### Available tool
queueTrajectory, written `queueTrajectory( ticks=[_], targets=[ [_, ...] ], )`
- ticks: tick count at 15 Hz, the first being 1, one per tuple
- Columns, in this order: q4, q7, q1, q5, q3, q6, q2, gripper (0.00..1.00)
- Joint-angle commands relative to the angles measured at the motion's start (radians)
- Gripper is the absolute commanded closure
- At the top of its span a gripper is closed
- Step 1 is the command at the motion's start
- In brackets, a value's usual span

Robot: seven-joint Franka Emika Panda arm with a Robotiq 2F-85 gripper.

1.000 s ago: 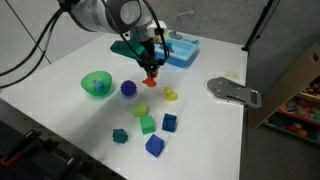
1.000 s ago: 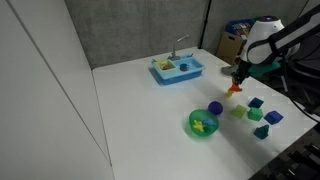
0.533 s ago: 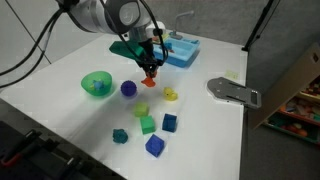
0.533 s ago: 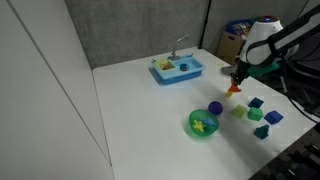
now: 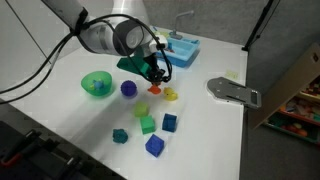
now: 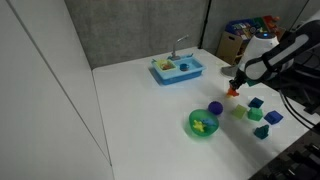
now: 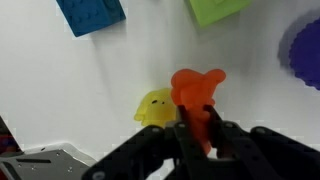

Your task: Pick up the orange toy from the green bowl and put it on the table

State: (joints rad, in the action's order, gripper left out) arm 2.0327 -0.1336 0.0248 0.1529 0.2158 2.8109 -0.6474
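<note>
My gripper is shut on the orange toy. In both exterior views it holds the toy low over the white table, right beside the small yellow toy. Whether the toy touches the tabletop I cannot tell. The green bowl stands apart from the gripper, with something yellow-green in it. The gripper's black fingers cover the toy's lower part in the wrist view.
A purple ball lies between bowl and gripper. Several blue and green blocks lie toward the table's front. A blue sink tray stands at the back. A grey flat metal piece lies near the table edge.
The arm has come down a little with the orange toy, hardly moving sideways.
</note>
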Motion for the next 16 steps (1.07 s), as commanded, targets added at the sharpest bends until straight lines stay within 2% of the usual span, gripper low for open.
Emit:
queueTrajectory(
  ticks=[1,8,9,11,16],
  targets=[
    [-0.006,0.011,-0.019,0.016,0.024,0.088,-0.06,0.93],
    [-0.011,0.02,-0.051,-0.01,0.033,0.184,-0.144,0.92],
    [-0.006,0.024,-0.052,-0.013,0.03,0.188,-0.142,0.53],
    [0.009,0.029,-0.052,-0.02,0.021,0.18,-0.119,0.52],
    [0.057,0.032,-0.063,-0.029,0.002,0.127,-0.021,0.12]
  ],
)
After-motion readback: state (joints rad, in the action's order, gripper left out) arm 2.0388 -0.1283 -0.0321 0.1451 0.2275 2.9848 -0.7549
